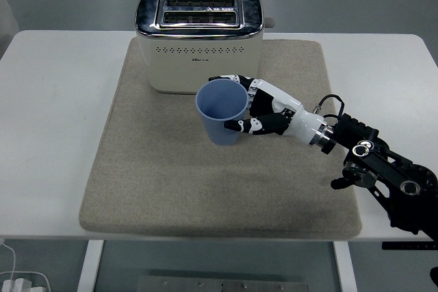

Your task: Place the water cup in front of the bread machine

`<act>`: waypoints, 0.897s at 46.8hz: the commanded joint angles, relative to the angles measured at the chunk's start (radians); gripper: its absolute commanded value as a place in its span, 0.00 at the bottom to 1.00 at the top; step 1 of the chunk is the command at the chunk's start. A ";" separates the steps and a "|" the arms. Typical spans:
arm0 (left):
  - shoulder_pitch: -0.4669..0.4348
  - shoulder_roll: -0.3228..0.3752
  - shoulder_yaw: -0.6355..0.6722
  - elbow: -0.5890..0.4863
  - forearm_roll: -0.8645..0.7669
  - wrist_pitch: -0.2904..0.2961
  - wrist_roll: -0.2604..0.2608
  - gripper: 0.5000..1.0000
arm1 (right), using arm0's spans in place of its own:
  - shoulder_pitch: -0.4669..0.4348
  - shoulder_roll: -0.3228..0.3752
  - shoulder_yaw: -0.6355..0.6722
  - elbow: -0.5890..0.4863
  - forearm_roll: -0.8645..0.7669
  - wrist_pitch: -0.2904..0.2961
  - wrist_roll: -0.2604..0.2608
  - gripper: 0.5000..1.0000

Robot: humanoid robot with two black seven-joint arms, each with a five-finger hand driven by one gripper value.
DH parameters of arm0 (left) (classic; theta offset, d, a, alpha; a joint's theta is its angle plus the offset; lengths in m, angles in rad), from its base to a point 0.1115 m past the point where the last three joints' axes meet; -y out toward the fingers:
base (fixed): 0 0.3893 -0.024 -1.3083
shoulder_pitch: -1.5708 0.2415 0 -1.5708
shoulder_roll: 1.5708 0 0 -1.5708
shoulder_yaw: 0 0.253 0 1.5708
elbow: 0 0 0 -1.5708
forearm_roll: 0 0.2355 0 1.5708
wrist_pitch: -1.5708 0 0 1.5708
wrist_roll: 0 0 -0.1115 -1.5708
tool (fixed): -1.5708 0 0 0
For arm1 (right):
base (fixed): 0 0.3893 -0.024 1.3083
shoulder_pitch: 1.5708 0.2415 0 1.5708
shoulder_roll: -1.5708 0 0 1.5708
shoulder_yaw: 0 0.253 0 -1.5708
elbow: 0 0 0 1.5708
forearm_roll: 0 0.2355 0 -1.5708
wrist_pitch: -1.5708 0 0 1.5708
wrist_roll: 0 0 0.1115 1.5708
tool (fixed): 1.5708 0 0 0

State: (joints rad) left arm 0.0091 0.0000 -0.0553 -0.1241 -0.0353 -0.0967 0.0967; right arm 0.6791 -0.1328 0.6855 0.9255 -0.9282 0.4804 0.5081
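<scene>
1. We start at the fingers [236,78]: white-and-black digits wrapped around the blue water cup [221,111], some curling over its far side near the rim, the thumb pressing just below the rim on the near side.
2. So the right hand [263,109] is grasping the cup from the cup's right, and the hold looks firm.
3. We see the cup upright, mouth open to the camera, nothing visible inside it.
4. It sits over the beige mat [164,182], just in front of the bread machine [199,40], a little right of the machine's middle. Its base hangs clear of the mat.
5. Out from the hand, the white wrist runs back to the black right arm [383,182], which comes in from the right edge across the mat's right side.
6. The bread machine stands at the mat's far end, two slots on top.
7. The mat and the machine rest on the white table [48,135].
</scene>
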 commanded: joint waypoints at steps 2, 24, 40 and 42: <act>0.000 0.000 0.000 0.000 0.000 0.000 0.000 1.00 | 0.023 0.039 -0.003 -0.022 0.000 -0.026 -0.028 0.45; 0.000 0.000 0.000 0.000 0.000 0.000 0.000 1.00 | 0.050 0.133 -0.017 -0.070 -0.001 -0.147 -0.125 0.48; 0.000 0.000 0.000 0.001 0.000 0.000 0.000 1.00 | 0.040 0.133 -0.024 -0.117 0.006 -0.187 -0.125 0.52; 0.000 0.000 0.000 0.000 0.000 0.000 0.000 1.00 | 0.039 0.133 -0.023 -0.120 0.011 -0.193 -0.125 0.54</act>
State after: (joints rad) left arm 0.0092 0.0000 -0.0552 -0.1240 -0.0354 -0.0966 0.0966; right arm 0.7195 0.0001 0.6605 0.8119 -0.9231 0.2944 0.3834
